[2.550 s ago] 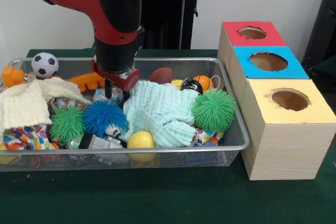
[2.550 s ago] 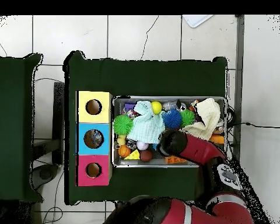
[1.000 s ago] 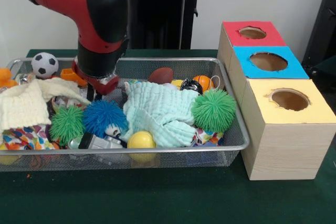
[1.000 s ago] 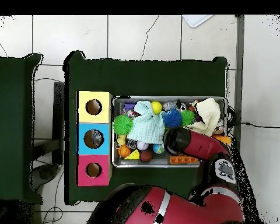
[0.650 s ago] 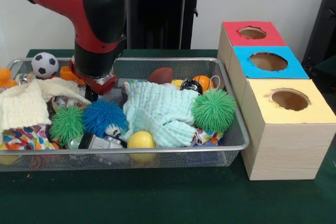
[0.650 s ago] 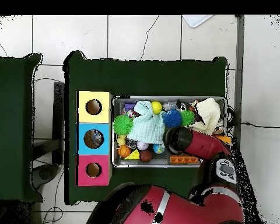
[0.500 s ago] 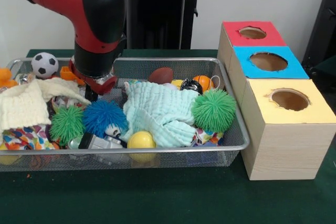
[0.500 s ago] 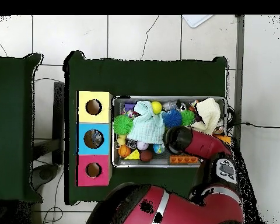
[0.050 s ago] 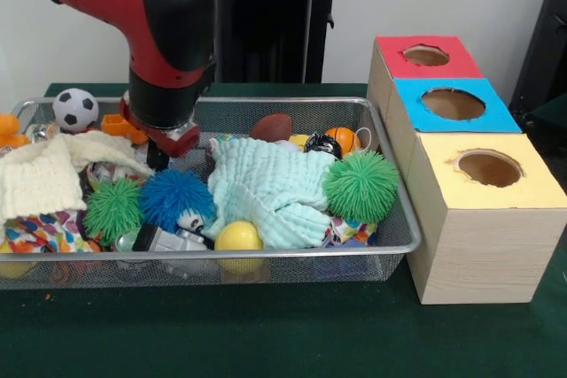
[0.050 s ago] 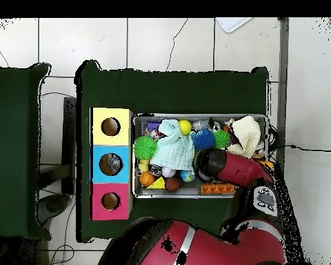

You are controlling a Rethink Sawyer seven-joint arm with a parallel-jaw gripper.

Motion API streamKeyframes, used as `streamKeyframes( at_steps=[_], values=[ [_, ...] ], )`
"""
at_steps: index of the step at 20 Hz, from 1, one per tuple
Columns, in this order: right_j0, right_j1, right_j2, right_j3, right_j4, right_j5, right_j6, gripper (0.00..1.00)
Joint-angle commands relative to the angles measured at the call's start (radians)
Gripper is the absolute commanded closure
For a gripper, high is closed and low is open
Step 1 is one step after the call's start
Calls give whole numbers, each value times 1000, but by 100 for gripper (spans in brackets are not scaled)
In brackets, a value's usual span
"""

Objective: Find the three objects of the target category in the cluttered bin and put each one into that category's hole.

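the arm reaches down into the wire mesh bin (image 9: 403, 219), its gripper (image 9: 159, 158) low behind the blue spiky ball (image 9: 175, 198). the claw is clenched or closing. nothing can be seen carried by it.

the target category is not marked anywhere, so which toys count is unclear. candidates all lie in the bin: the blue spiky ball, a green spiky ball (image 9: 112, 210) just beside it, a larger green spiky ball (image 9: 360, 185) near the bin's end toward the boxes, a yellow ball (image 9: 238, 236), a soccer ball (image 9: 75, 109), a brown football (image 9: 271, 127) and a small orange basketball (image 9: 343, 139). a pale green cloth (image 9: 266, 188) covers the middle.

beside the bin stand three boxes with holes: yellow box (image 9: 485, 170), blue box (image 9: 453, 104), red box (image 9: 425, 56). overhead, something seems to show inside the blue hole (image 10: 111, 164), too unclear to name. judging from this, searching is underway with most sorting left.

no readable writing or brand appears.
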Motion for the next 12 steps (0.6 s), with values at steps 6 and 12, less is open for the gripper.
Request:
streamKeyframes(
  at_steps=[6, 12],
  values=[
    [10, -219, 69, 151, 44, 337, 43, 100],
    [4, -293, 86, 161, 52, 411, 36, 100]
  ],
)
